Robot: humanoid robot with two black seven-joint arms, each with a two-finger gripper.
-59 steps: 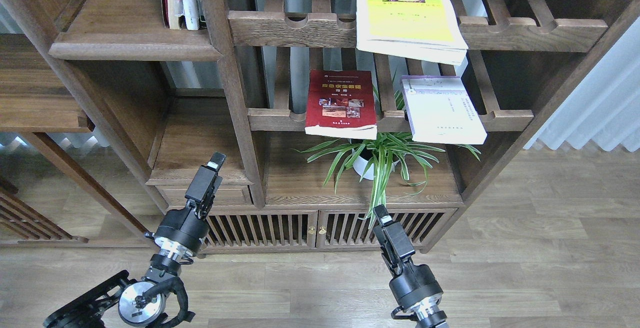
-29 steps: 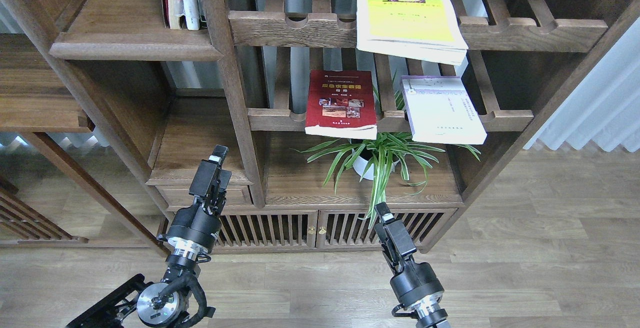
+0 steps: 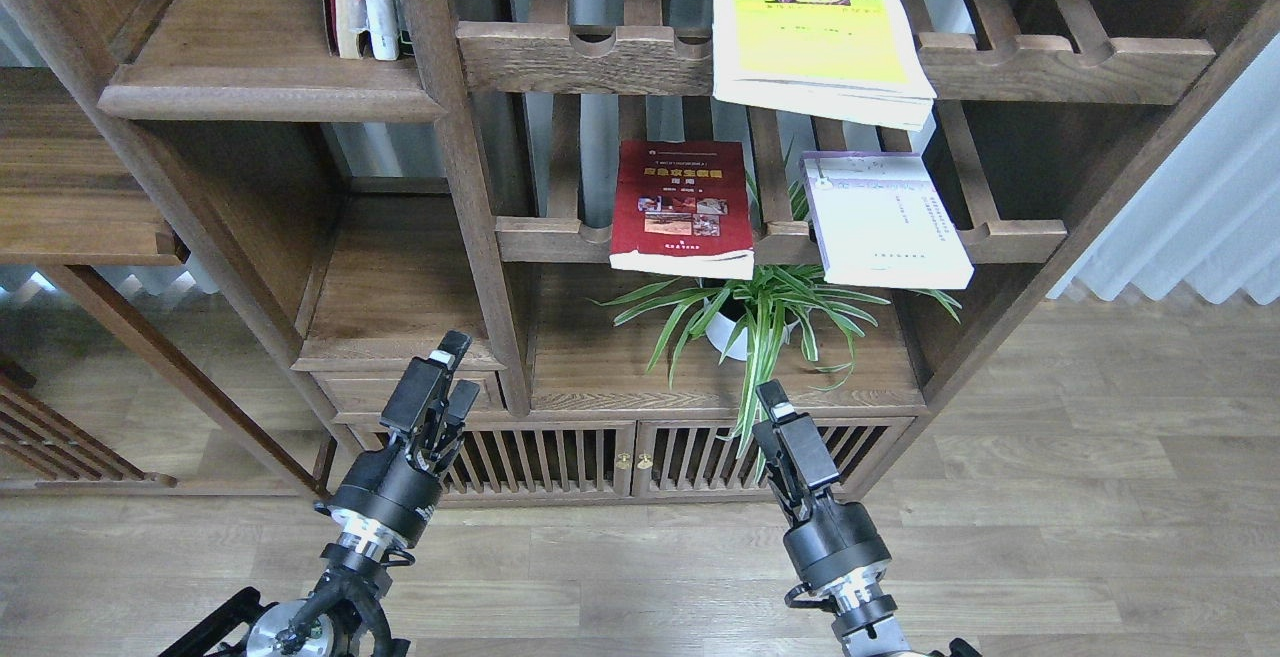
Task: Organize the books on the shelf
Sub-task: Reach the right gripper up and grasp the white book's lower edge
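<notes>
Both arms are hanging low and empty at six o'clock, the left gripper (image 3: 441, 377) fully open, the right gripper (image 3: 776, 415) too end-on to judge, while the yellow-green book (image 3: 812, 32), dark red book (image 3: 682, 205) and lavender-white book (image 3: 885, 220) are lying flat on slatted racks (image 3: 1060, 67) toward one o'clock, likely awaiting transfer to the solid shelf (image 3: 250, 67) at eleven o'clock.

Three flat books (image 3: 681, 205), two grippers (image 3: 447, 369), one plant (image 3: 762, 312)

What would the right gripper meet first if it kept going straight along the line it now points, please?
The right gripper points up and slightly left, so the hanging leaves of the potted plant probably come first, then the dark red book overhanging the slatted rack above. Depth is unclear from this one view.
</notes>
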